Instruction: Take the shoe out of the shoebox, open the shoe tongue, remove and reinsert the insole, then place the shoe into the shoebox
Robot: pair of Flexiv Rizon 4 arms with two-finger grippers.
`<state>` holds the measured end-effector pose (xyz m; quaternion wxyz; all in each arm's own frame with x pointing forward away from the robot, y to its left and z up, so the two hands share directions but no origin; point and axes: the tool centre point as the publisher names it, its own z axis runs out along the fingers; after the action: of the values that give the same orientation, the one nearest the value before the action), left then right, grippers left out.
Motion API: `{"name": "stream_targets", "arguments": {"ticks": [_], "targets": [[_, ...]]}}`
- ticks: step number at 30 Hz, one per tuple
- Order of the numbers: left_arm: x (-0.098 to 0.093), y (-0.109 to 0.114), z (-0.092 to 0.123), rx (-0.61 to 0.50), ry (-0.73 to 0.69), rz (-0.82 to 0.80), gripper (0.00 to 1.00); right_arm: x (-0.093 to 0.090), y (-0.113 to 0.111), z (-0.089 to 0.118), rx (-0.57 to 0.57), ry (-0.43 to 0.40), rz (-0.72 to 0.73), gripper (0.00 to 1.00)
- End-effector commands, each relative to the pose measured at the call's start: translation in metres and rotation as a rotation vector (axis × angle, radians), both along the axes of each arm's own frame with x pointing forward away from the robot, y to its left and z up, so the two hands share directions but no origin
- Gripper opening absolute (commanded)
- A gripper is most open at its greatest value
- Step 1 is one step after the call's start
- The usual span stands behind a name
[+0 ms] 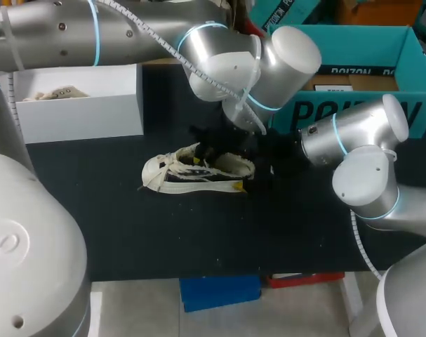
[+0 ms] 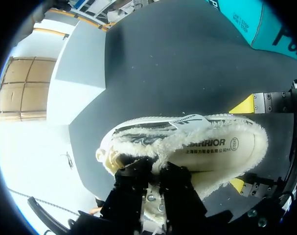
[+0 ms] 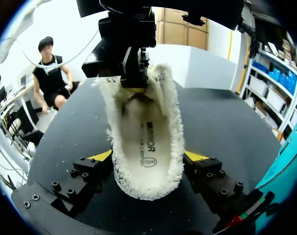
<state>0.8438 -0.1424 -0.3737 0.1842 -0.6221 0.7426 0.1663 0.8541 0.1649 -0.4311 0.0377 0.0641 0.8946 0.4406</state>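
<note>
One shoe [image 1: 198, 170] lies outside the teal shoebox [image 1: 339, 42] and white box [image 1: 79, 116], left gripper [image 2: 155, 170] pinching its fleece lining, right gripper [image 3: 148, 156] clamping its heel.

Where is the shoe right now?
In the head view the shoe sits mid-table on the black mat, outside the teal shoebox, its tongue in the left end effector and its heel in the right end effector.

A cream shoe [image 1: 198, 172] lies near the middle of the black table [image 1: 128, 232], with its toe toward the left edge. 2 arms meet at it: the left gripper [image 1: 210, 146] is at its opening and the right gripper [image 1: 253, 173] at its heel. A white box [image 1: 79, 112] stands at the rear left, and a teal shoebox [image 1: 353, 70] at the rear right corner.
</note>
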Motion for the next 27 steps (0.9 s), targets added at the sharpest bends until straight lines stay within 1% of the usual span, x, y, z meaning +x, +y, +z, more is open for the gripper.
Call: {"name": "stream_targets", "arguments": {"ticks": [1, 8, 13, 20, 27], "targets": [[0.0, 0.0, 0.004, -0.011, -0.005, -0.001, 0.0, 0.0, 0.0, -0.001, -0.002, 0.0, -0.001, 0.0], [0.004, -0.001, 0.019, -0.054, -0.025, 0.006, 0.0, 0.0, 0.0, -0.001, -0.002, 0.0, -0.001, 0.0], [0.006, 0.003, 0.031, -0.081, -0.044, 0.017, 0.0, 0.0, 0.0, -0.001, -0.002, 0.0, -0.001, 0.0], [0.008, 0.019, 0.048, -0.089, -0.1, 0.026, 0.0, 0.0, 0.0, -0.001, -0.002, 0.0, -0.001, 0.0], [0.006, 0.04, 0.057, -0.086, -0.14, 0.047, 0.0, 0.0, 0.0, -0.001, -0.002, 0.0, -0.001, 0.0]]}}
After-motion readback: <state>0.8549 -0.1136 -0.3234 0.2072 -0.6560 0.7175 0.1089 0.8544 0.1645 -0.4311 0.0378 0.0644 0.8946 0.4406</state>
